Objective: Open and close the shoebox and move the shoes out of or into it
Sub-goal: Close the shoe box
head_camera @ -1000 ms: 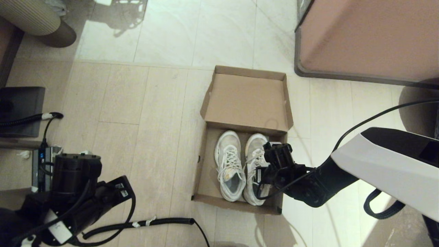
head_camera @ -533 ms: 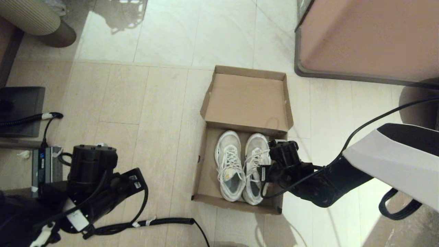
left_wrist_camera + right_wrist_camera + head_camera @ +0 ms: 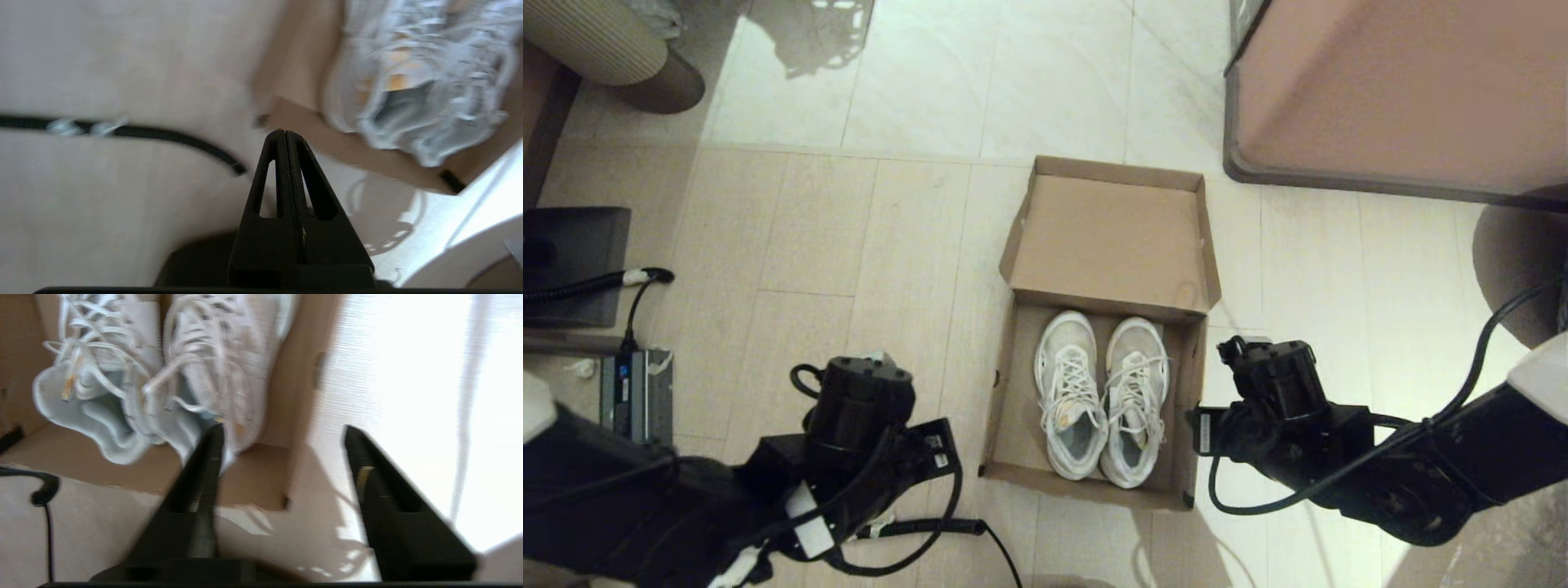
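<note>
The brown cardboard shoebox (image 3: 1006,408) stands open on the floor, its lid (image 3: 1111,237) folded back flat. Both white sneakers (image 3: 1103,392) lie side by side inside, toes toward the lid. My right gripper (image 3: 282,430) is open and holds nothing. It hangs just outside the box's right wall, over the near right corner (image 3: 253,486), with the shoes (image 3: 171,363) beyond it. My right arm (image 3: 1282,408) reaches in from the right. My left gripper (image 3: 284,132) is shut and empty, close to the box's near left corner (image 3: 327,139). The shoes (image 3: 416,94) show beyond it.
A large pinkish-brown cabinet (image 3: 1396,90) stands at the back right. A coiled black cable (image 3: 915,529) lies on the floor by the box's near left corner. A power unit (image 3: 637,392) and a dark block (image 3: 572,261) sit at the left.
My right gripper has drawn out of the box, away from the right shoe, up to just outside the right wall. My left arm has swung right toward the box's near left corner.
</note>
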### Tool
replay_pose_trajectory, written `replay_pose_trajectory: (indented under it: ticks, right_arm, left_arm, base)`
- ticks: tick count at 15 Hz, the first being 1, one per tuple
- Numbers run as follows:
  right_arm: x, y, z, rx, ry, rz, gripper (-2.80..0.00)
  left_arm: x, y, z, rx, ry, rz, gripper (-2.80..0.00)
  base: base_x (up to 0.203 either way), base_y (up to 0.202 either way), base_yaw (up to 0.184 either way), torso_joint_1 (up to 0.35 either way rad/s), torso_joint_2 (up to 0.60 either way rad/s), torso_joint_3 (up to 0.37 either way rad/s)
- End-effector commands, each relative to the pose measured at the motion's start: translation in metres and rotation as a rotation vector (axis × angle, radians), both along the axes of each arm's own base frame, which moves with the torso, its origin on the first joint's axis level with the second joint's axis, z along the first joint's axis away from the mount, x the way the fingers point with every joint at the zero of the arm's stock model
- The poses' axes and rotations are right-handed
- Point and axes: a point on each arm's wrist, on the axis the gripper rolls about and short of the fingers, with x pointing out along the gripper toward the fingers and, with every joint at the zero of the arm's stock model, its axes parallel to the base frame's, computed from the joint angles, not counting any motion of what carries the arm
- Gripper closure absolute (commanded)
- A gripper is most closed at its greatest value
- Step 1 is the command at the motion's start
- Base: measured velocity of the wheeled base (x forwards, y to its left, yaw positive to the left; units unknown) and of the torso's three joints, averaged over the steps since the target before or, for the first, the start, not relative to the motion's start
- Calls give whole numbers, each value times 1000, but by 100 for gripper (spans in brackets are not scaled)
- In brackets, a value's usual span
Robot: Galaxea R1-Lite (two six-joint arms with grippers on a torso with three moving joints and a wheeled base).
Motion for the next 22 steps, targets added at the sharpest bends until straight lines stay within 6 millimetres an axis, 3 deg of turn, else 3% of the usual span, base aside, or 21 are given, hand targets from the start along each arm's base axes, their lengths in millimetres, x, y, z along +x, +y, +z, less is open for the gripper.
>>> replay_pose_trajectory:
  ticks: [1, 5, 12, 14, 18, 22]
  right_arm:
    - [-10, -7, 16, -3, -49, -37, 0]
    - [-16, -20, 17, -21, -43, -72, 0]
    - [-12, -32, 13, -25, -31, -116, 0]
    - [-8, -36, 15, -22, -40, -133, 0]
    - [-6, -37, 17, -19, -49, -144, 0]
    - [-7, -38, 15, -23, -41, -155, 0]
  left_arm:
    - [15, -21, -18, 12, 23, -28, 0]
    - [40, -50, -36, -9, 15, -69, 0]
    - [68, -94, -103, 38, 46, -99, 0]
    - [76, -99, -109, 68, 19, -56, 0]
    - [92, -97, -140, 162, 27, 5, 0]
    - [100, -98, -147, 182, 26, -1, 0]
  base:
    - [0, 0, 0, 0, 0, 0]
    - [0, 0, 0, 0, 0, 0]
    - [0, 0, 0, 0, 0, 0]
    - [0, 0, 0, 0, 0, 0]
    - [0, 0, 0, 0, 0, 0]
    - [0, 0, 0, 0, 0, 0]
